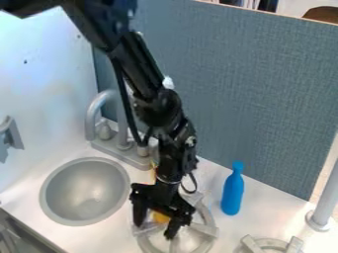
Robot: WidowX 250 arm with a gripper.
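The gripper (pixel 154 230) was positioned low over the near burner (pixel 206 230), with its two fingers spread apart. A yellow-orange object (pixel 160 217) lay between the fingers, above or on the burner; contact with the grate could not be confirmed. Approach and alignment appeared complete. Closure did not: no firm grip was evident, and whether either finger touched the object could not be told. Lifting the object clear of the burner was judged not yet done.

The visible part of the object was a small, smooth patch of saturated colour; its full shape was hidden by the gripper. The burner consisted of a matte grey ring with blocky radial supports. A second burner (pixel 269 243) of the same pattern stood at the lower edge of the view. The blue bottle (pixel 232 193), upright beside the near burner, had a rounded body, a narrow neck and a smooth, opaque surface. On the other side, the round grey sink (pixel 85 188) was set into the smooth white tabletop (pixel 112 237), with the curved faucet (pixel 92 116) behind it. The blue-grey partition (pixel 264 84) at the rear showed a woven, fabric-like texture.
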